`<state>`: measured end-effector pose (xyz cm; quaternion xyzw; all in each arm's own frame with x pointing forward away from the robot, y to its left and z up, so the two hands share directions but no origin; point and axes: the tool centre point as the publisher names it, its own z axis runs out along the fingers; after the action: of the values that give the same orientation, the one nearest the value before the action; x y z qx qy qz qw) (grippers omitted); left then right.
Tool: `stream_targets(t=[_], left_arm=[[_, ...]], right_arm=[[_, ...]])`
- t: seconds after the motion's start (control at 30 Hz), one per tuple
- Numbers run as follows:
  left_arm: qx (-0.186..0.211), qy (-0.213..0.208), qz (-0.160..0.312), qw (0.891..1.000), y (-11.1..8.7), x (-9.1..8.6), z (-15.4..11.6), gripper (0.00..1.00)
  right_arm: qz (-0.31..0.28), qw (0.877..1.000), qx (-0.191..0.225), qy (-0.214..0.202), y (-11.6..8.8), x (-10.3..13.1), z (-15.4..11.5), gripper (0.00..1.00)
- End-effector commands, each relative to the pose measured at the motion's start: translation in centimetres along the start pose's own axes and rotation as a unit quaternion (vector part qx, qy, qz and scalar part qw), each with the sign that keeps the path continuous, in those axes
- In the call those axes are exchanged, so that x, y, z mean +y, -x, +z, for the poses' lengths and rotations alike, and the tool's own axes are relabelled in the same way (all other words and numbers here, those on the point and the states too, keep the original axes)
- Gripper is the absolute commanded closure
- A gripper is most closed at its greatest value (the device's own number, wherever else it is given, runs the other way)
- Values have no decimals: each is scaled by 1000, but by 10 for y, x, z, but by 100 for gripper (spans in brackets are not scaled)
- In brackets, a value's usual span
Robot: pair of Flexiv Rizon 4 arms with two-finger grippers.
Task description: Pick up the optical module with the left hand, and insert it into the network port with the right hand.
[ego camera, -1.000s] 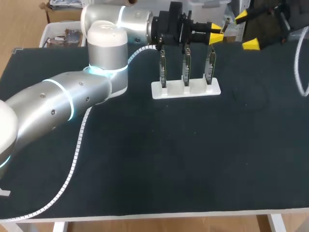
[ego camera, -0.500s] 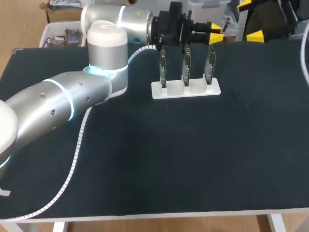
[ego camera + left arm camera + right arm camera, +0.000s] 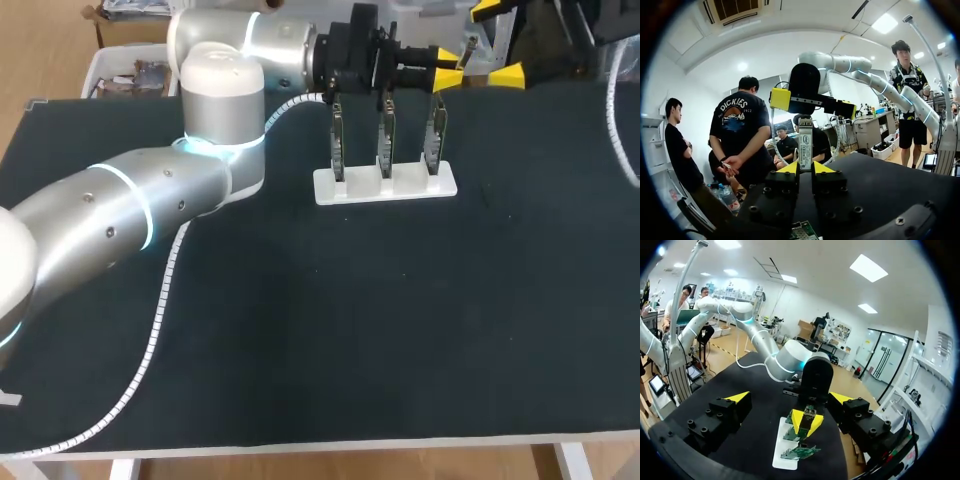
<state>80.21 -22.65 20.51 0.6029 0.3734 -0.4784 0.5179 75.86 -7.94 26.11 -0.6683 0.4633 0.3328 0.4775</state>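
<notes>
- The left claw [image 3: 448, 68] is closed tight on the optical module [image 3: 805, 143]; the little silver stick stands up crosswise between its two yellow tips
- This claw has not moved at all; it hangs just above the three boards [image 3: 385, 135] in the white stand [image 3: 385, 187], which sit right under it
- The right claw [image 3: 497, 42] is the one that has moved; a moment ago it was farther off, and now it has slid in closer to the left claw
- Its fingers are spread wide open and hold nothing; the module's free end is near the gap between them, but nothing touches yet
- So the pick-up part looks done, and the hand-over comes next; I think the right claw must come a bit closer and then pinch the module
- The network port is too small to make out; it is likely on one of the boards, below both claws
- The module is thin, so a crooked pinch could make it slip
</notes>
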Motion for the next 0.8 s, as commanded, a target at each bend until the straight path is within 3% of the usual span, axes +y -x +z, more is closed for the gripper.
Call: stream_targets(t=[0.03,0.8], left_arm=[[-1,-6,0,1000,-2,6,1,100],[-1,-6,0,1000,-2,6,1,100]], right_arm=[[0,1000,-5,-1,-4,-2,6,0],[5,999,-30,-21,-11,-12,16,0]])
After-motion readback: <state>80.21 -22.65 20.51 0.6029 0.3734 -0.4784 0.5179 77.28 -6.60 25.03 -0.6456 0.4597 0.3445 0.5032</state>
